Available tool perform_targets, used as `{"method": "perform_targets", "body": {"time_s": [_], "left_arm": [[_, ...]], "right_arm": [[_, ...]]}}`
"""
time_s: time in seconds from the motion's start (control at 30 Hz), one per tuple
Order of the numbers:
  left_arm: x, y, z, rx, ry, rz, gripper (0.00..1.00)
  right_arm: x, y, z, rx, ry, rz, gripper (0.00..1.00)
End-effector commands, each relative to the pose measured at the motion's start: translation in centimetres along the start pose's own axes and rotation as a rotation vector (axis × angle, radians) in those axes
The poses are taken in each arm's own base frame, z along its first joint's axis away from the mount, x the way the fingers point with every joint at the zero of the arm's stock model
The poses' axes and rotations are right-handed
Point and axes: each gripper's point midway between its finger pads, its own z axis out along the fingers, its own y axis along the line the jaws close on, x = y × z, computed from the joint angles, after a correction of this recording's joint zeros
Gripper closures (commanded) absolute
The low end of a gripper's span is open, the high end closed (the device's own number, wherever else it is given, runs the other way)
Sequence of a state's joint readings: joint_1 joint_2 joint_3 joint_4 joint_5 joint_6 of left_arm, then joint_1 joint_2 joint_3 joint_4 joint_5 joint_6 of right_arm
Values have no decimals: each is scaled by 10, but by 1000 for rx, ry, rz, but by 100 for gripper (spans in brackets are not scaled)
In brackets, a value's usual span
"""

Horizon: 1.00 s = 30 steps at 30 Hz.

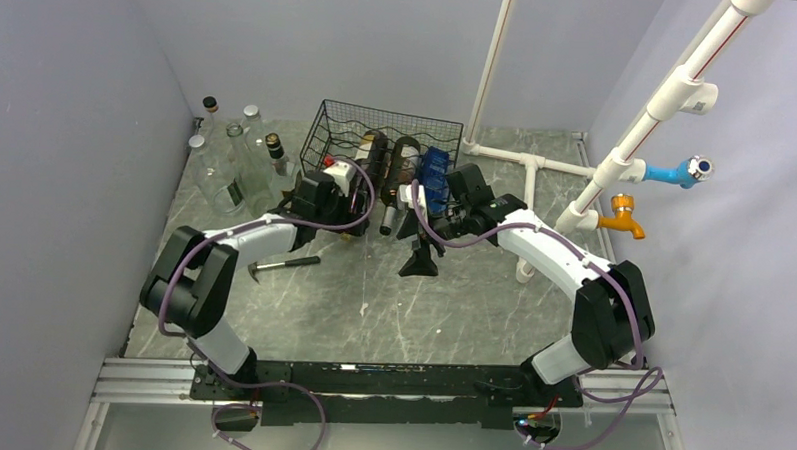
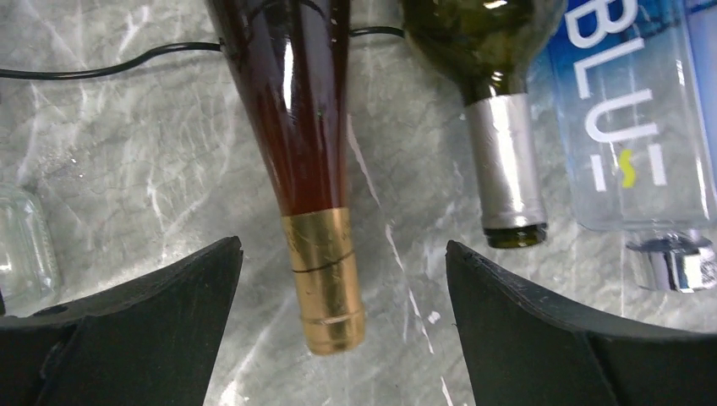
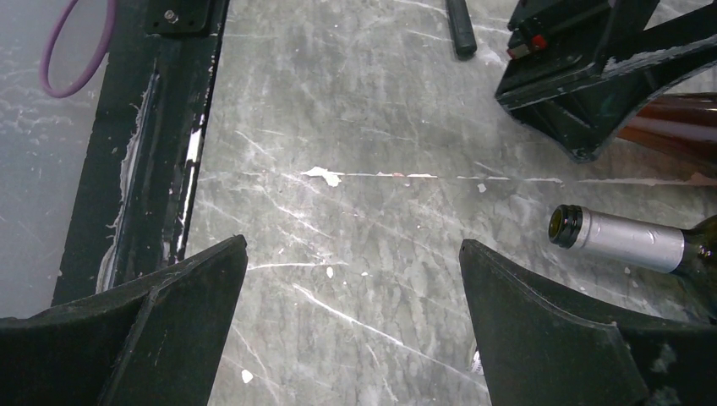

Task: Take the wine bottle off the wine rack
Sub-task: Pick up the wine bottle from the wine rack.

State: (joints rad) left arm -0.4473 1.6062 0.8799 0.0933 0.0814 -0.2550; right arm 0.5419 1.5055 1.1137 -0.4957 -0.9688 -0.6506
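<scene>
I'd lower my left gripper [image 2: 342, 247], jaws spread wide, evenly astride the gold-foiled neck of the dark amber glass wine bottle [image 2: 296, 127]. The bottle lies in the black wire-mesh wine rack [image 1: 378, 119], neck pointing near. Then I'd close firmly and draw it straight towards the near edge. The left arm reaches far, wrist angled down. The right gripper [image 3: 353, 247] hovers open just to the right.
</scene>
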Motion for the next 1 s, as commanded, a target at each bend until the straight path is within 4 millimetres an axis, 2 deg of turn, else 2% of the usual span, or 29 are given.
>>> {"method": "perform_targets", "body": {"time_s": [0.0,0.2,0.53,0.97], "left_arm": [[-26,5,10,10,-52,-11,7],[-15,11,24,16,0,-48,14],[-14,11,36,39,36,-69,21],[0,11,50,47,90,-96,27]], "right_arm": [[-15,-7,-2,7,-34,-35,0],[-14,-8,-2,4,-32,-31,0],[-13,-8,-1,4,-30,-27,0],[-11,-8,0,0,-27,-24,0]]}}
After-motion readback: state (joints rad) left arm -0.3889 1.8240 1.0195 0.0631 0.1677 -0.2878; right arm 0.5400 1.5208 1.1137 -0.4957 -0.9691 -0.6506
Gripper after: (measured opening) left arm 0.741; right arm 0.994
